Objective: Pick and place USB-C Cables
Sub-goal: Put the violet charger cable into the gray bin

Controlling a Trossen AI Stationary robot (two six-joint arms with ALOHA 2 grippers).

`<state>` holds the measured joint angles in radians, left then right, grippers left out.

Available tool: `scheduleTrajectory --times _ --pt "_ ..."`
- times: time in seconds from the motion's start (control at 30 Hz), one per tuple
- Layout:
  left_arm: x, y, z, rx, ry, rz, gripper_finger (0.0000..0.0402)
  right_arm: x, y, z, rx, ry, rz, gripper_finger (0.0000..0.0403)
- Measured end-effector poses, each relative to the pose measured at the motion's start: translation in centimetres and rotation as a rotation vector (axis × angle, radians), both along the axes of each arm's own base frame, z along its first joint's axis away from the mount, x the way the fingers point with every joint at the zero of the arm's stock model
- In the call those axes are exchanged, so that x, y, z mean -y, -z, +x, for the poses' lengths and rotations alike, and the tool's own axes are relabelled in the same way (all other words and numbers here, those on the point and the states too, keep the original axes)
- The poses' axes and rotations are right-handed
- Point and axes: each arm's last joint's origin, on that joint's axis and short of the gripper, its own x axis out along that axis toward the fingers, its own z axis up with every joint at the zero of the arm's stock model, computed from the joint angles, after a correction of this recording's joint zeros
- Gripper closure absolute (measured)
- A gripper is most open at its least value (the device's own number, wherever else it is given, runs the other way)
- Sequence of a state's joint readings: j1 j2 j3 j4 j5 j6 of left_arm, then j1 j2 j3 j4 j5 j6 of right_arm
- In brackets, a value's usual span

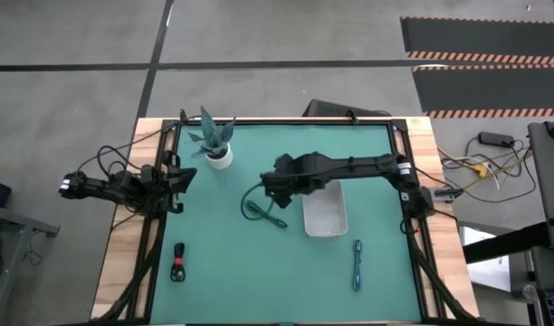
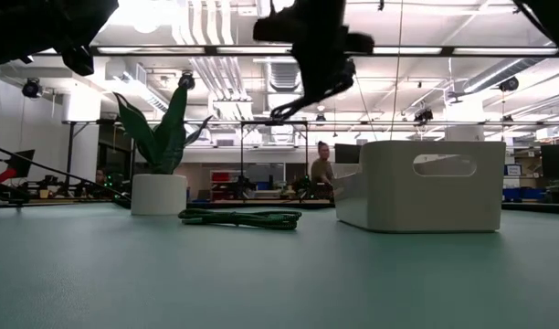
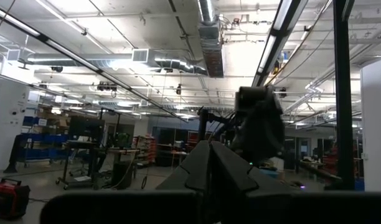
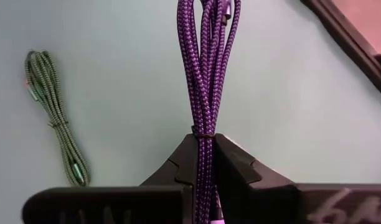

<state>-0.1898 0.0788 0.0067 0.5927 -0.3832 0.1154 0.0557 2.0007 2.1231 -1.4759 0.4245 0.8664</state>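
Your green tabletop [image 1: 286,272] sits in a large workshop with bright ceiling lights, and a person is seated far behind it in the low view. The right gripper [image 4: 205,146] has its fingers clenched on a purple braided cable bundle [image 4: 206,68], which hangs out past the fingertips; from above you see this gripper [image 1: 275,186] raised over the middle of the tabletop, just beside the white tray [image 1: 324,225]. Directly below and beside it the green cable bundle [image 1: 262,214] lies flat on the surface, between the tray and the potted plant [image 1: 215,140]. Farther out, the teal cable bundle [image 1: 358,263] lies stretched near the tray's front right, and the black-and-red cable bundle [image 1: 178,263] lies well apart at the front left. Your left gripper [image 1: 182,177] waits at the left edge of the tabletop near the plant, its fingers pressed together on nothing.
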Motion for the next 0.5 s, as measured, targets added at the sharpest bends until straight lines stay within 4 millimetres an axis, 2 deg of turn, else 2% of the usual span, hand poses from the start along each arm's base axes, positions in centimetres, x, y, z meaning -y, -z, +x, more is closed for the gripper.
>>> scheduleTrajectory --times 0.2,0.5 --pt "0.0 0.0 0.0 -0.005 0.0 0.001 0.0402 -2.5 -1.2 -1.2 0.047 0.047 -0.035 0.0378" --pt "0.0 0.1 0.1 -0.011 0.0 0.003 0.0402 -5.9 -0.9 -2.2 0.036 0.078 -0.007 0.0378"
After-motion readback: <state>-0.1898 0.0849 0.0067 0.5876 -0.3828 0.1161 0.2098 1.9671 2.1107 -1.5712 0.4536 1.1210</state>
